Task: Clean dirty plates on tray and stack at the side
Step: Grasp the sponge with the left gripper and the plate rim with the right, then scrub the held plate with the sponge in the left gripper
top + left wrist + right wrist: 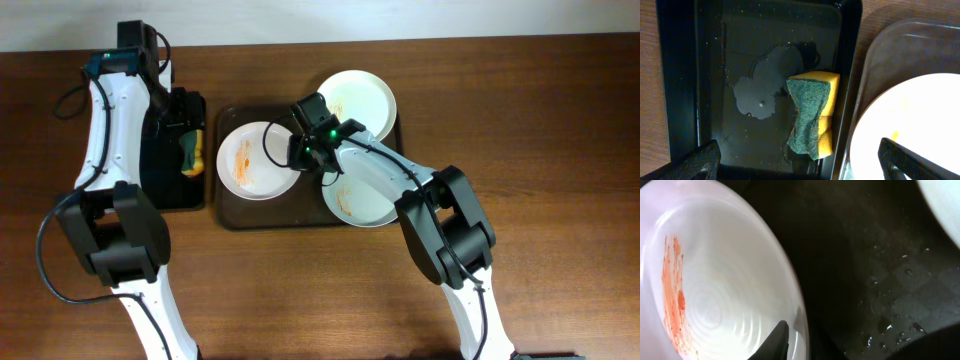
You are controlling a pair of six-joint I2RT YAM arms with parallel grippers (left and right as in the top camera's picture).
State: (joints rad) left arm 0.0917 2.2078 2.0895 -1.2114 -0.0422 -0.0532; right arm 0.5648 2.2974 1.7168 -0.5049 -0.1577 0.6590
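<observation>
The dark brown tray [228, 205] holds three plates. A white plate [250, 160] with an orange smear lies at its left. A pale plate [360, 98] lies at the back right. A smeared plate [365, 205] lies at the front right, partly under my right arm. My right gripper [305, 152] is shut on the right rim of the left plate [715, 295], with one finger [800, 340] inside the rim and the other hidden in the dark. My left gripper [180, 125] is open and empty above the sponge [812, 115].
A glossy black tray [160, 185] left of the brown tray holds a yellow and green sponge [194, 152] against its right wall and a puddle [765, 85]. The brown tray's floor [880, 280] is wet. The left plate's edge [910, 125] shows beside the black tray.
</observation>
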